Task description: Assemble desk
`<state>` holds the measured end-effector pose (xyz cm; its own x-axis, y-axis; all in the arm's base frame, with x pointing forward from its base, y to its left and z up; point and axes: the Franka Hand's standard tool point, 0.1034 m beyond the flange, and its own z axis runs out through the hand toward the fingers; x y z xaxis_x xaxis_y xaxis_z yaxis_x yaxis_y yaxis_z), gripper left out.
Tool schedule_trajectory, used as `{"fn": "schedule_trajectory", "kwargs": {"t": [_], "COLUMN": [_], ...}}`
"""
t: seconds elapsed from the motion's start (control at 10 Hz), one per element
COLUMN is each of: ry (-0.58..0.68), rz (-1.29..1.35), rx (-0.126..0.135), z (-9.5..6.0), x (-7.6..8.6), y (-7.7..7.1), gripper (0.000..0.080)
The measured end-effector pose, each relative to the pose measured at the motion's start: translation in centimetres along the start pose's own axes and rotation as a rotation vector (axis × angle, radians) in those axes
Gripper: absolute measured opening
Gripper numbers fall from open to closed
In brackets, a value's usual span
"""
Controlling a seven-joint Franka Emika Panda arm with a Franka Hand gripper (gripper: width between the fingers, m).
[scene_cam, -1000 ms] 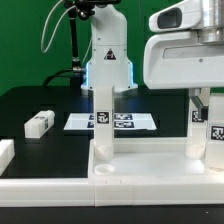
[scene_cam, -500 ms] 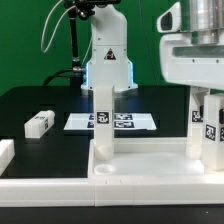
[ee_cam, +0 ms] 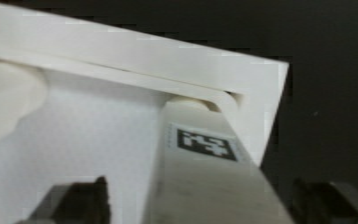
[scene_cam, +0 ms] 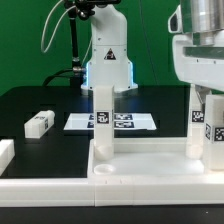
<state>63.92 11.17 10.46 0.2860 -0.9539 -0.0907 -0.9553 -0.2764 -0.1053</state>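
Observation:
The white desk tabletop lies at the front with its rim up. One tagged leg stands upright in its corner on the exterior view's left. A second tagged leg stands in the corner on the exterior view's right. My gripper hangs over that second leg. In the wrist view the leg stands between my fingers, with a gap on each side, so my gripper is open. The tabletop corner shows beyond the leg. A loose leg lies on the black table.
The marker board lies flat behind the tabletop. The robot base stands behind it. A low white bar lies at the exterior view's left edge.
My gripper has turned but has hardly moved from its place. The leg at my gripper has turned; the other legs and the tabletop have not moved.

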Motion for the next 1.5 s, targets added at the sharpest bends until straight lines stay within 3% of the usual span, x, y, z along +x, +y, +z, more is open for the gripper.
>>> {"fn": "schedule_trajectory", "kwargs": {"t": [0.1, 0.2, 0.7, 0.8, 0.9, 1.0, 1.2, 1.4, 1.5], "ry": [0.002, 0.0, 0.011, 0.038, 0.042, 0.044, 0.045, 0.048, 0.05], "rz": [-0.141, -0.333, -0.718, -0.941, -1.151, -1.126, -1.099, -0.98, -0.907], "rx": [0.008, 0.01, -0.001, -0.028, -0.048, -0.048, -0.049, -0.049, -0.048], "z": [-0.2, -0.3, -0.2, -0.4, 0.0, -0.1, 0.0, 0.0, 0.0], "x": [0.3, 0.1, 0.3, 0.2, -0.8, -0.4, -0.4, -0.2, 0.0], "y": [-0.2, -0.3, -0.2, -0.3, -0.4, -0.4, -0.4, -0.3, -0.2], "gripper": [0.0603, 0.0635, 0.0649, 0.0649, 0.0649, 0.0649, 0.0622, 0.029, 0.0291]}}
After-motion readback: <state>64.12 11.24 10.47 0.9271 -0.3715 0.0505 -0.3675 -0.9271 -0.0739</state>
